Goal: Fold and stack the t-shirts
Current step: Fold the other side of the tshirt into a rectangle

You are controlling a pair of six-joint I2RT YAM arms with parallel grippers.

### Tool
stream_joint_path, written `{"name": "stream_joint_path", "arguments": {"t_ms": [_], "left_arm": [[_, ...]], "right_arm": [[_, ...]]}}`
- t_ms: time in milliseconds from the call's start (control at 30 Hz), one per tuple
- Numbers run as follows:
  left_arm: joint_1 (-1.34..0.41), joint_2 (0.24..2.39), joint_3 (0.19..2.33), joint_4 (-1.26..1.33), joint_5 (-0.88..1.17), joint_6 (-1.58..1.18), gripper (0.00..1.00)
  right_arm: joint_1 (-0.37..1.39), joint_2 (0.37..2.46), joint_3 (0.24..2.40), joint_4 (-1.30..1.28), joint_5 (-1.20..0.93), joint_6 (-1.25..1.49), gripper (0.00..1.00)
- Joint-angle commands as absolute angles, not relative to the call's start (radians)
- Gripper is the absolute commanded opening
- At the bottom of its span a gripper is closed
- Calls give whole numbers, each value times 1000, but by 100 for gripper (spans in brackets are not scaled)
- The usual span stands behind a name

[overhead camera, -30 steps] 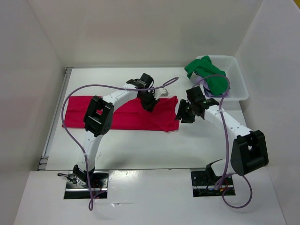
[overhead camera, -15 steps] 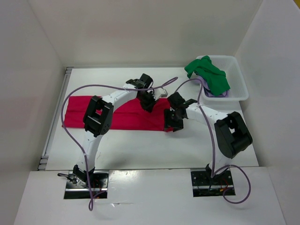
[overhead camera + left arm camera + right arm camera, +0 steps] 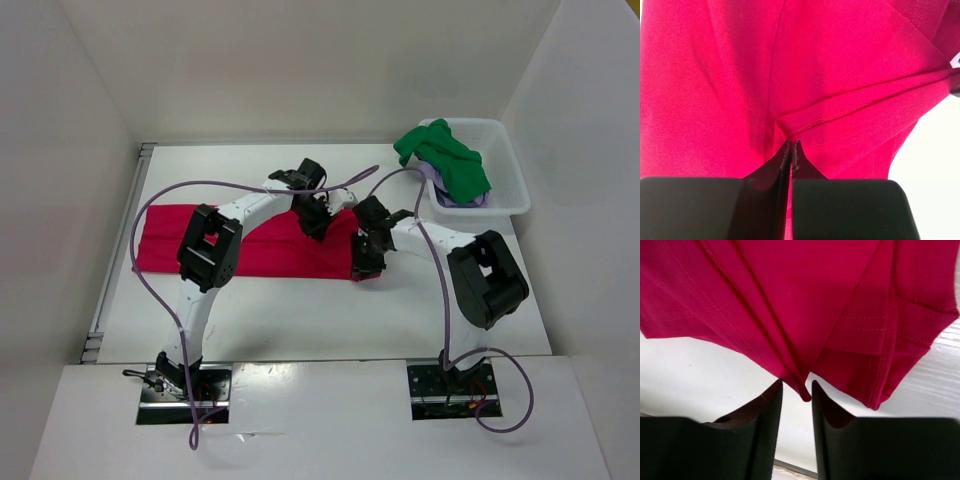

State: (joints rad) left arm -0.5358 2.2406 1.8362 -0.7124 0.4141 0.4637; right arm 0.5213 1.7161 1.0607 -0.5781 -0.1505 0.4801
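Red t-shirt [image 3: 265, 250] lies 9-to-3 on worktop [image 3: 300, 310]; my left hand [image 3: 791, 147] is clenched on the middle of its right part, and my right hand [image 3: 796, 385], released, straddles the near corner.

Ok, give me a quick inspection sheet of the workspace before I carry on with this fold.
Surface: white table, with one shirt lying on it.
Job's things: red t-shirt laid out left to right; green t-shirt draped over the basket, lavender t-shirt under it.
Clutter: white plastic basket at the far right; nothing else seen.
Grippers: left gripper jaws shut, pinching the red t-shirt midway between its far and near edges; right gripper jaws apart around a fold at its right end.
Cables: purple cables loop over both arms.
Surroundings: white walls on three sides.
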Motion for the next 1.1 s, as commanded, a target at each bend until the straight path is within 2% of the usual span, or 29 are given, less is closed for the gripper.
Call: {"name": "stream_joint_path", "arguments": {"t_ms": [0,167,200,267,300,667,1067], "left_arm": [[-541,2178,1832,-723,448,449,2],[-541,2178,1832,-723,428,440,2],[-541,2178,1832,-723,428,440,2],[-541,2169,1832,-723,411,422,0],[-541,2169,1832,-723,400,411,0],[-523,2118,1832,-678,347,282,0],[-494,2109,1761,-552,140,97,0]], "right_arm": [[531,1735,1098,-548,-167,472,33],[531,1715,1118,-583,-158,482,16],[531,1706,1129,-583,-147,482,9],[531,1695,1141,-606,-147,482,2],[531,1695,1158,-606,-147,482,0],[520,1736,1337,-698,-95,393,0],[411,1969,1606,-680,-44,321,0]]}}
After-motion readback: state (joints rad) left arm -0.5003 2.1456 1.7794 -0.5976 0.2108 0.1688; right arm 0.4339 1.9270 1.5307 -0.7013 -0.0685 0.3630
